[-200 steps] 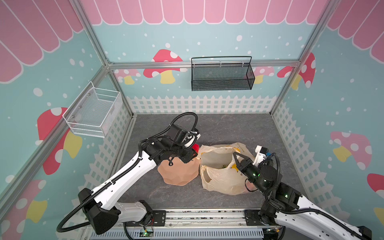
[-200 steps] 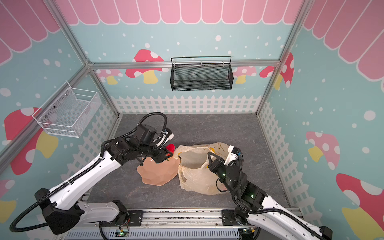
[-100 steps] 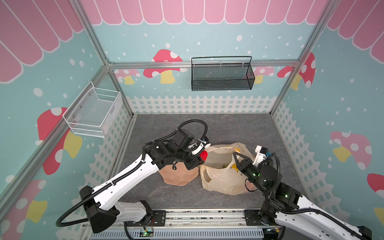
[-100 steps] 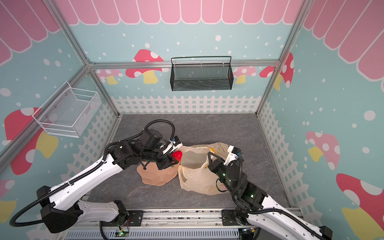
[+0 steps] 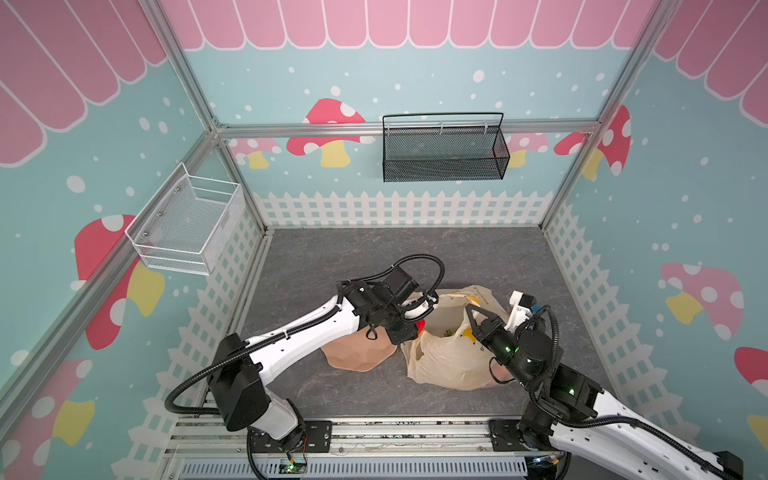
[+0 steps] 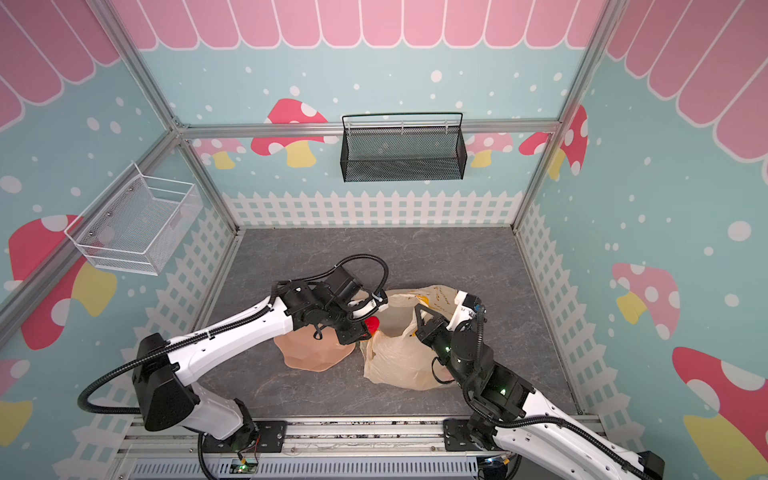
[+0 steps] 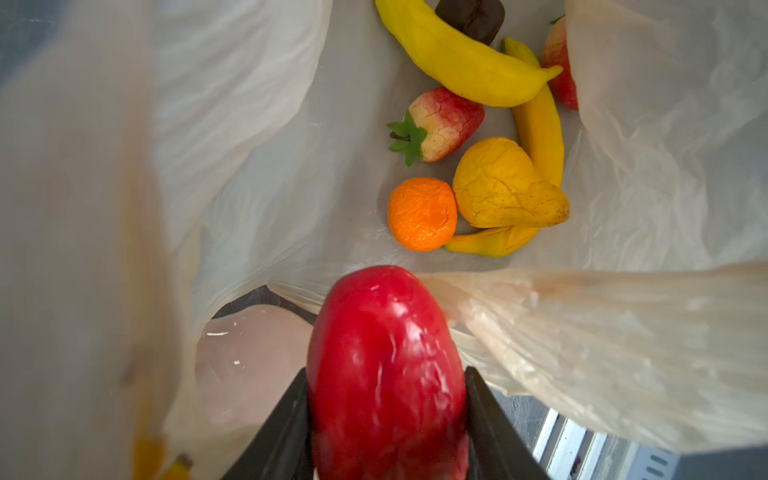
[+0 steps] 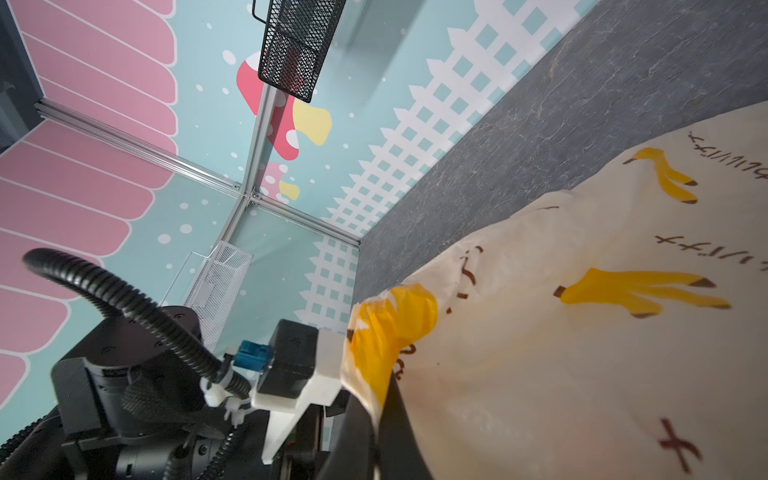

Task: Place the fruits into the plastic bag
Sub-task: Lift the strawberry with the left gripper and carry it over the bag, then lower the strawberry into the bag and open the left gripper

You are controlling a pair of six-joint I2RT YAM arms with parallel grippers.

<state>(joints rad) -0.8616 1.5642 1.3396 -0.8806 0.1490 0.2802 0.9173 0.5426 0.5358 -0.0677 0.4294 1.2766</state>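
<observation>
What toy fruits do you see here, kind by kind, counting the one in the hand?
Strawberries: 3
Bananas: 2
Orange: 1
Pear-like fruit: 1
Dark brown fruit: 1
Total: 8

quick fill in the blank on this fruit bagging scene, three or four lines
The left gripper holds a glossy ___ toy fruit.
The right gripper is shut on the thin cream plastic bag, printed with yellow ___.
Inside it lie ___ long yellow toy bananas.
Missing: red; bananas; two
</observation>
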